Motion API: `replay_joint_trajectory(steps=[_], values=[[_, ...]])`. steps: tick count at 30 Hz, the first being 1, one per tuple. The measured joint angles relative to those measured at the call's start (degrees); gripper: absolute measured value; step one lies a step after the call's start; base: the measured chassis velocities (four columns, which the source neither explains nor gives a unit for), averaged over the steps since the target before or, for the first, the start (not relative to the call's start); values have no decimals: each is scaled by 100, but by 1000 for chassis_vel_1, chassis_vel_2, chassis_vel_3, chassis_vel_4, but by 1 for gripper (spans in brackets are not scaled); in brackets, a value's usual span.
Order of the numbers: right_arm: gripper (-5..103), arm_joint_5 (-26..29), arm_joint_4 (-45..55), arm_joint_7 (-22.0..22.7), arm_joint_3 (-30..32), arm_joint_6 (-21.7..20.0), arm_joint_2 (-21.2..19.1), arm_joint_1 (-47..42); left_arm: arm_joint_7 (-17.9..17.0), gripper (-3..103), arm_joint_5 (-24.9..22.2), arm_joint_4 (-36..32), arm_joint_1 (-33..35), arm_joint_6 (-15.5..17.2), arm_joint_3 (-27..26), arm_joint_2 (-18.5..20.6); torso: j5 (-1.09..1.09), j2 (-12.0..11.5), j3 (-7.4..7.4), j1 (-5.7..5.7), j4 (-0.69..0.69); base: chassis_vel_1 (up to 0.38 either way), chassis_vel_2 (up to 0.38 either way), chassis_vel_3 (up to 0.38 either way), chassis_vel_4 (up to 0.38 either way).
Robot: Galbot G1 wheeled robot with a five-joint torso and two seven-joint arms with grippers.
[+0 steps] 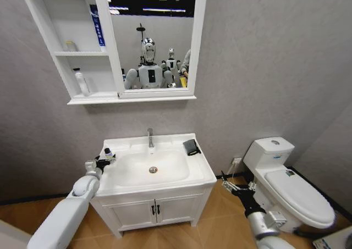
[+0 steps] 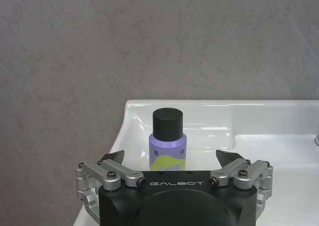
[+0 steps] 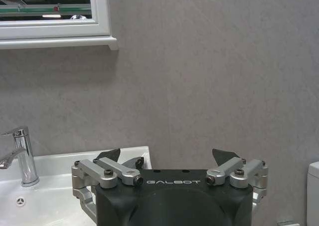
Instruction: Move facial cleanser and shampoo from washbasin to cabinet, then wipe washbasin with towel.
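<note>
The left gripper (image 2: 170, 162) is held wide open at the left rim of the white rectangular ceramic washbasin (image 1: 124, 177) — a small purple bottle with a black cap (image 2: 168, 145) stands upright between its fingertips, not yet clasped. The right gripper (image 3: 167, 159) is likewise spread and empty, beside the basin's right edge. A small dark folded towel (image 1: 191, 147) lies on the basin's back right corner, below the white wall-hung cabinet (image 1: 82, 45).

washbasin (image 1: 165, 175): glossy white ceramic | tap (image 1: 150, 137): shiny chrome | towel (image 1: 191, 147): matt dark cloth
</note>
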Motion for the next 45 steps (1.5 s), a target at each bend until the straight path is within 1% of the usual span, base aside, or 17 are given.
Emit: replay_joint_trajectory(steps=[9, 10, 13, 16, 17, 19, 20, 23, 24, 26, 29, 35, 39, 40, 43, 44, 45], values=[[100, 73, 9, 5, 33, 0, -133, 8, -106, 100, 43, 523, -377, -60, 82, -168, -1, 0, 0, 0, 0, 0, 0, 0, 0], [100, 88, 7, 8, 34, -2, -140, 23, -151, 103, 51, 600, -457, -61, 112, -197, 0, 0, 0, 0, 0, 0, 0, 0, 0], [100, 102, 3, 9, 33, -12, -146, 34, -184, 101, 51, 652, -517, -31, 141, -205, 0, 0, 0, 0, 0, 0, 0, 0, 0], [100, 118, -8, 12, 35, -18, -156, 47, -161, 86, 76, 681, -546, 8, 156, -186, 0, 0, 0, 0, 0, 0, 0, 0, 0], [100, 118, -8, 12, 35, -18, -156, 47, -161, 86, 76, 681, -546, 8, 156, -186, 0, 0, 0, 0, 0, 0, 0, 0, 0], [100, 128, -12, 21, 35, -24, -157, 53, -132, 76, 101, 684, -546, 11, 159, -173, 0, 1, 0, 0, 0, 0, 0, 0, 0], [100, 128, -12, 21, 35, -24, -157, 53, -132, 76, 101, 684, -546, 11, 159, -173, 0, 1, 0, 0, 0, 0, 0, 0, 0], [100, 133, -13, 25, 28, -39, -153, 78, -90, 59, 96, 672, -529, 4, 158, -163, 0, 1, 0, 0, 0, 0, 0, 0, 0], [100, 133, -13, 25, 28, -39, -153, 78, -90, 59, 96, 672, -529, 4, 158, -163, 0, 1, 0, 0, 0, 0, 0, 0, 0], [100, 135, -13, 26, 27, -41, -157, 81, -54, 48, 94, 637, -504, -1, 151, -149, 0, 1, 0, 0, 0, 0, 0, 0, 0], [100, 136, -13, 28, 29, -41, -163, 79, -38, 43, 85, 574, -472, -4, 142, -134, -1, 1, 0, 0, 0, 0, 0, 0, 0], [100, 135, -15, 38, 31, -39, -166, 91, -39, 43, 204, 216, -316, -27, 85, 13, -2, 0, 0, 0, 0, 0, 0, 0, 0], [100, 147, 0, 56, 38, -38, -211, 119, 42, 43, 190, -561, -7, -21, -55, 540, -1, 1, 0, 0, 0, 0, 0, 0, 0], [100, 147, 0, 56, 38, -38, -211, 119, 42, 43, 190, -561, -7, -21, -55, 540, -1, 1, 0, 0, 0, 0, 0, 0, 0], [100, 159, 43, 75, 38, -48, -237, 166, 109, 43, -287, -1539, 335, 172, -294, 1423, 1, 1, -1, 0, 2, 0, 0, 0, 0], [100, 159, 43, 75, 38, -48, -237, 166, 109, 43, -287, -1539, 335, 172, -294, 1423, 1, 1, -1, 0, 2, 0, 0, 0, 0], [100, 159, 65, 80, 38, -51, -221, 167, 107, 43, -475, -1874, 396, 269, -367, 1684, 0, 1, -1, -1, 4, 0, 0, 0, 0]])
